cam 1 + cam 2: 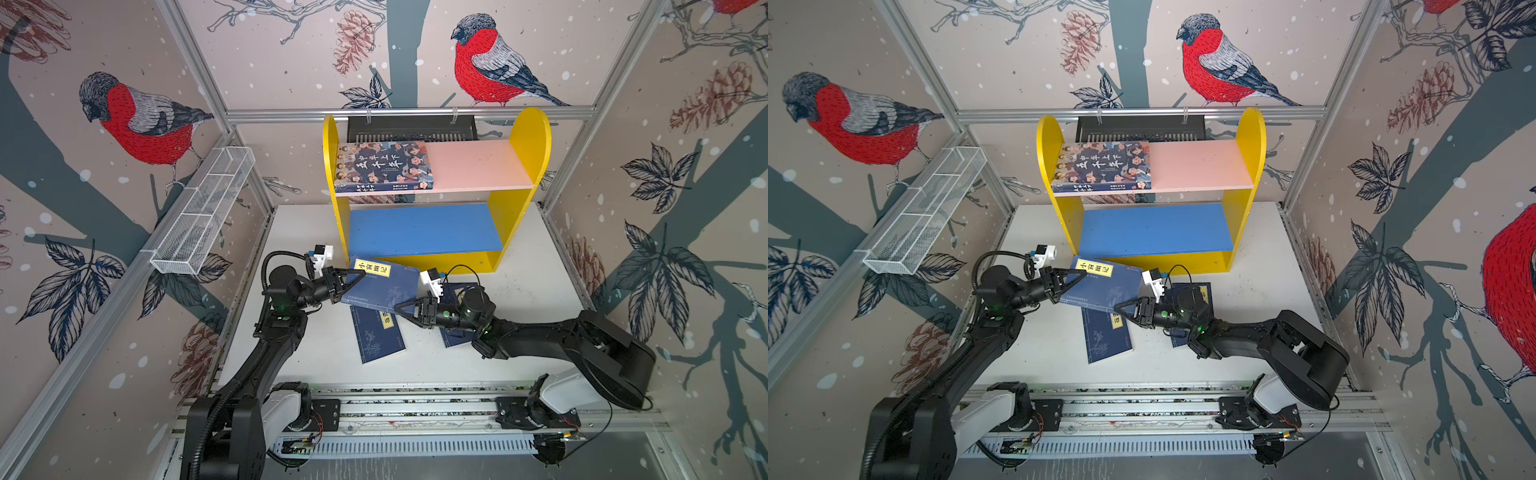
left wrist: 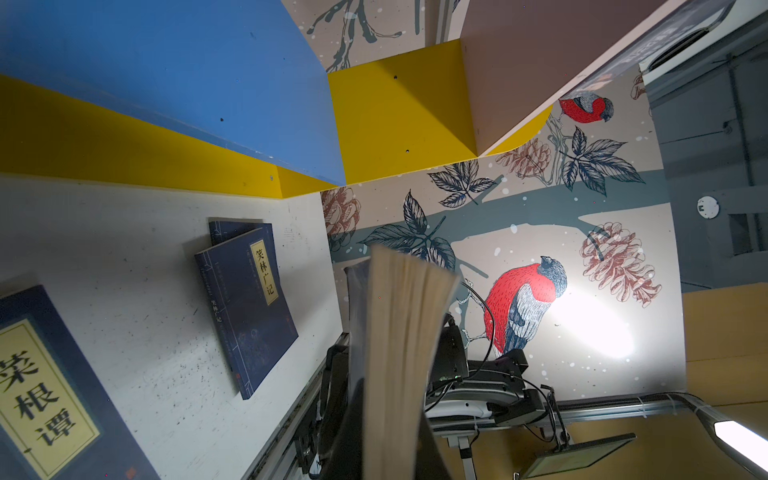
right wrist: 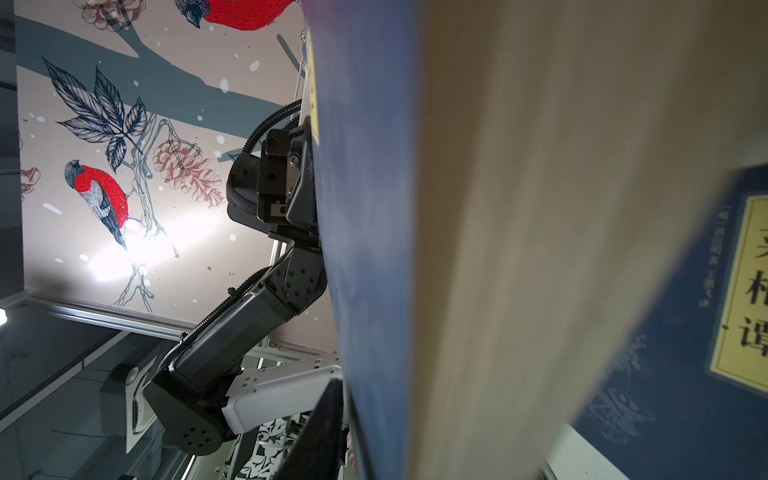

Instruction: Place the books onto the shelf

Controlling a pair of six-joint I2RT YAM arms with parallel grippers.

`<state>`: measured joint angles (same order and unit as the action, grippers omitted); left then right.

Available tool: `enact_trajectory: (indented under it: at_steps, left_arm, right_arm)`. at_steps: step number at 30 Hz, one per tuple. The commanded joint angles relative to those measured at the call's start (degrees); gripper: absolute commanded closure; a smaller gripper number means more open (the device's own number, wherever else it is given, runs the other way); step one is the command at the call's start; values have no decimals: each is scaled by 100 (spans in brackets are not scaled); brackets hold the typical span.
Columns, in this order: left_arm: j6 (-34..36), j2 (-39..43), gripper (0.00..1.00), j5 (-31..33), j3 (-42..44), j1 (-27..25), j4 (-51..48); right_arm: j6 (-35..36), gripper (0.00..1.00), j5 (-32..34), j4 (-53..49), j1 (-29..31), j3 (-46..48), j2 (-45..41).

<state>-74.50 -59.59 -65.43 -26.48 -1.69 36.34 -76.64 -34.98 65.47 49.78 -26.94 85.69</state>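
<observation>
Jaws of your left gripper (image 1: 360, 275) are clamped on the label end of a navy book (image 1: 384, 286), holding it tilted clear of the table (image 1: 536, 291). At that book's opposite edge sits your right gripper (image 1: 397, 308), its jaws at the page edge. In the right wrist view one finger (image 3: 324, 436) lies against the blue cover, but you cannot tell whether the jaws squeeze the book. Just below the right jaws a second navy book (image 1: 376, 338) lies flat on the table, partly under the held one. Behind those jaws, under the right wrist, two more navy books (image 2: 249, 307) lie stacked and slightly offset. Beyond both pairs of jaws stands the shelf (image 1: 530, 137), its blue board (image 1: 424, 228) nearest them. Higher up, the pink board (image 1: 478, 166) carries the picture book (image 1: 384, 166), lying flat at the end on your left gripper's side.
</observation>
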Motion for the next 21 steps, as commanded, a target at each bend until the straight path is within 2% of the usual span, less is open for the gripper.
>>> enact_trajectory:
  at_steps: [1,10,13,15,16,19,21]
  left_arm:
    - [101,91,100,-40,35,22,106]
    - [196,159,100,25,62,60,-17]
    - [263,192,100,35,65,67,-92]
    - [278,228,100,73,82,68,-127]
    - [282,244,100,98,95,75,-132]
    - [282,233,100,144,109,86,-127]
    - [286,227,100,145,116,82,-127]
  right_arm:
    - [-149,74,11,624,4,-56,84]
    - [-59,85,47,378,-4,-145,12]
    - [115,79,130,18,-4,-183,-128]
    - [206,68,138,-187,-13,-257,-189]
    - [255,66,135,-287,-21,-296,-201]
    - [277,67,167,-316,-25,-343,-206]
    - [294,75,173,-307,-57,-338,-196]
